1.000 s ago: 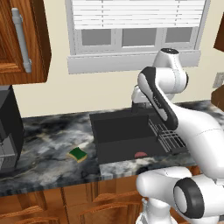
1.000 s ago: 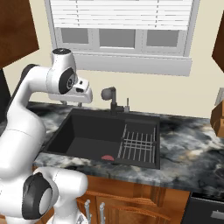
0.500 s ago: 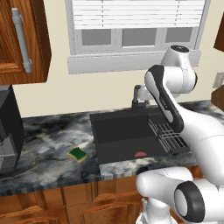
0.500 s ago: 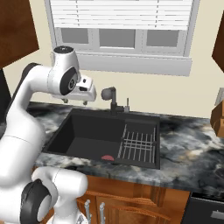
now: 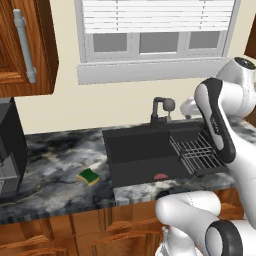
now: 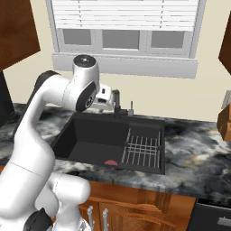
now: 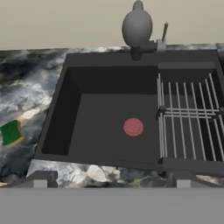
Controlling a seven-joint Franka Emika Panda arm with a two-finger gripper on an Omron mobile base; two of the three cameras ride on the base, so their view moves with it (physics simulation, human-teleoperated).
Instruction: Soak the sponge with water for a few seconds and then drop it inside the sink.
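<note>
Nothing done yet: sponge (image 5: 89, 175) lies dry on bench (image 5: 55, 185) left of sink (image 5: 145, 172), no water running, hand (image 6: 104, 95) spread apart, empty.

Even, flat rendered light for you, no glare.
Your sink (image 5: 145, 150) basin reads dark with soft shading; hand view looks slightly blurry, base views sharper.

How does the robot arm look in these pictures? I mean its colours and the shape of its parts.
The arm is made of glossy white, rounded segments joined by dark grey to black joints, with a round dark cap on top of one joint. No cables show. The gripper ends in two small dark finger tips.
</note>
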